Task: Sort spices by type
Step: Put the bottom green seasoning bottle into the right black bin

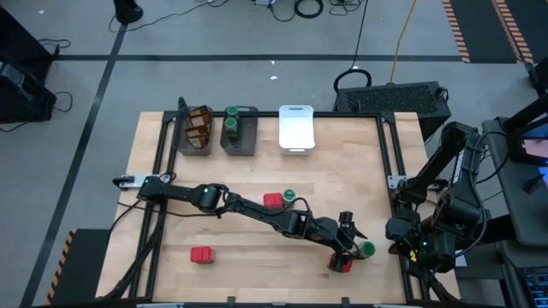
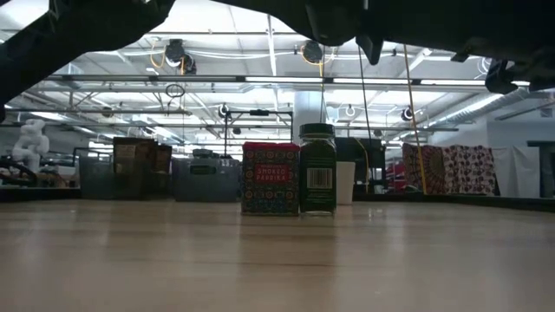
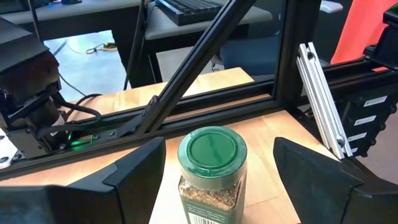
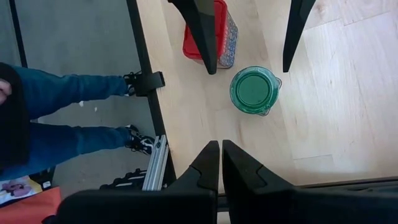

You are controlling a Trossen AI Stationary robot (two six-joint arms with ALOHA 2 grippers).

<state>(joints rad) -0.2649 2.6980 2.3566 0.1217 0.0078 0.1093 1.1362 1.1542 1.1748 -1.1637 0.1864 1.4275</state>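
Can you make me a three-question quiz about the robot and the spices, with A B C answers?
1. Where is the left gripper?
A. over the white bin
B. by the green-lidded jar near the table's right front corner
C. off the table

2. How many red tins stand on the bare table top?
A. one
B. three
C. six

3. How are the right gripper's jaws?
A. shut
B. wide open
C. holding a packet

Answers: B, the left arm reaches across to that jar; B, three red tins show from above; A, its fingers meet in the right wrist view.
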